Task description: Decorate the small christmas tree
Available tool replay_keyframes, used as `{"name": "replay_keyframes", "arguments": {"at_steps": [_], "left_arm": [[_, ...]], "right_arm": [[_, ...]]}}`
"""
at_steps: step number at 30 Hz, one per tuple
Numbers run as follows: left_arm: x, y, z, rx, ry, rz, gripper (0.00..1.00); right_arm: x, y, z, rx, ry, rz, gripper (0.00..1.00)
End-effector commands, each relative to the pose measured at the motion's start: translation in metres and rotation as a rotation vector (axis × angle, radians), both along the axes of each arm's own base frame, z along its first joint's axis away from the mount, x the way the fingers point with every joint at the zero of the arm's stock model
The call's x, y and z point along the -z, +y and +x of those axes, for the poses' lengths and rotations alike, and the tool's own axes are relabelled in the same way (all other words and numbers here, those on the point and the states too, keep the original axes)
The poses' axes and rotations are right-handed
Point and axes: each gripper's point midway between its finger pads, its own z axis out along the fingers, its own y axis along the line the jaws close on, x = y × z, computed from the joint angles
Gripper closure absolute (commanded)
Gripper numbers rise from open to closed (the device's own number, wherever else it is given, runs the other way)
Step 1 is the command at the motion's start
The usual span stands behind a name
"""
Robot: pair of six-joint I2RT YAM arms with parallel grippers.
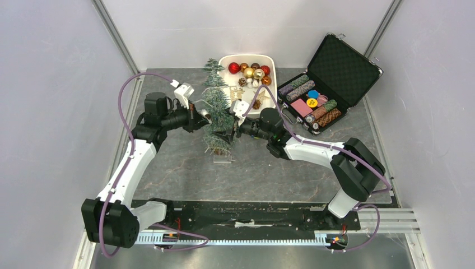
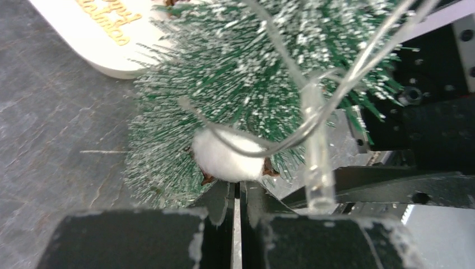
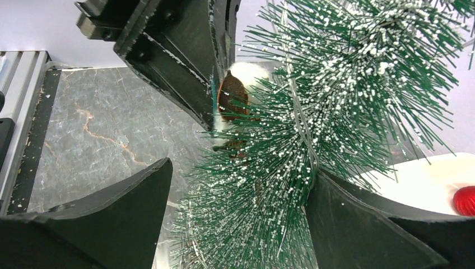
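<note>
Early yet: pinching white ornament [image 2: 229, 154] against small christmas tree [image 1: 216, 106] with left gripper [image 2: 239, 193], straddling branches wide-open with right gripper [image 3: 240, 171], tray [image 1: 273, 60] of baubles [image 1: 249, 72] waiting.

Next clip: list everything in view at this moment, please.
small christmas tree: one, frosted green, standing mid-table
light wire: one, clear, draped on the tree
ornament: one, white and brown, against the tree's branches
tray: one, white, behind the tree
baubles: several, red, gold, silver, in the tray
case: one, black, open, back right
poker chips: many, mixed colours, in the case
table: one, dark grey
left gripper: black, shut on the ornament
right gripper: black, open, astride the tree
</note>
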Motion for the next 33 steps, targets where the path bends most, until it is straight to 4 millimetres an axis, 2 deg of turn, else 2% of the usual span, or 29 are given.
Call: {"name": "replay_keyframes", "arguments": {"at_steps": [1, 7, 11, 15, 19, 25, 29, 33], "left_arm": [[-0.033, -0.022, -0.009, 0.113, -0.075, -0.122, 0.98], [-0.019, -0.010, 0.000, 0.061, -0.078, -0.046, 0.98], [-0.010, -0.001, 0.015, -0.007, -0.088, 0.006, 0.96], [-0.011, -0.010, 0.011, 0.051, -0.070, -0.028, 0.94], [-0.016, -0.009, 0.004, 0.070, -0.106, -0.019, 0.83], [-0.014, 0.008, 0.000, 0.039, -0.122, 0.067, 0.64], [-0.009, 0.018, 0.000, 0.016, -0.104, 0.107, 0.59], [-0.012, 0.019, -0.006, 0.032, -0.101, 0.116, 0.54]], "right_arm": [[-0.024, 0.011, -0.023, -0.084, -0.050, 0.038, 0.16], [-0.023, 0.011, -0.023, -0.084, -0.047, 0.036, 0.16], [-0.023, 0.011, -0.024, -0.085, -0.048, 0.037, 0.16], [-0.023, 0.011, -0.025, -0.087, -0.047, 0.038, 0.16], [-0.024, 0.011, -0.024, -0.085, -0.048, 0.039, 0.16], [-0.025, 0.011, -0.024, -0.085, -0.049, 0.040, 0.16], [-0.025, 0.010, -0.025, -0.085, -0.050, 0.040, 0.16], [-0.025, 0.010, -0.024, -0.078, -0.052, 0.037, 0.16]]}}
